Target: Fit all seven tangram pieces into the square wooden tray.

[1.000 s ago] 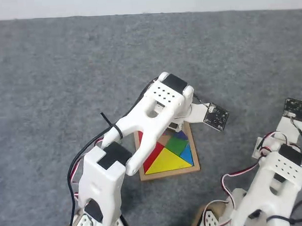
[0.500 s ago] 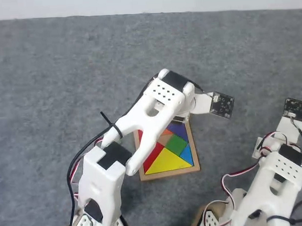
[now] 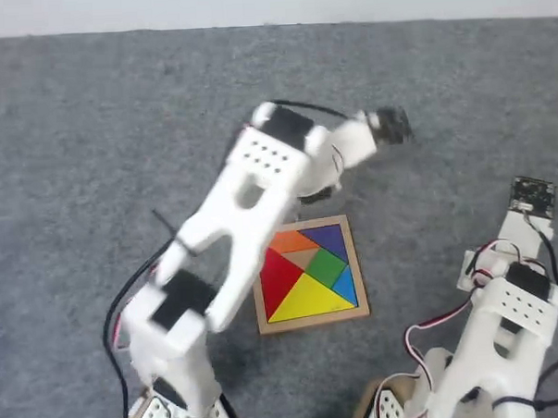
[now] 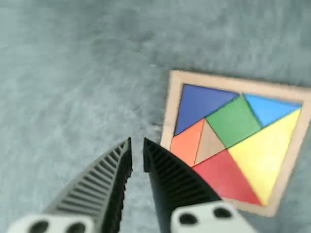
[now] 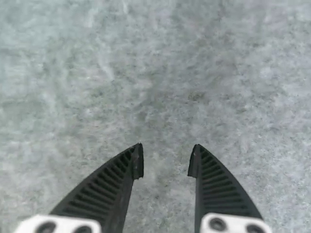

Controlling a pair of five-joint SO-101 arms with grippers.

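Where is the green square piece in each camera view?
High view: green square in the wooden tray, right of centre.
Left wrist view: mid-tray, beyond the left hand.
Right wrist view: right hand over grey carpet.
Shared landmark: the yellow triangle touching it.

left gripper [image 4: 137, 145]: jaws almost together | right gripper [image 5: 166, 158]: jaws apart
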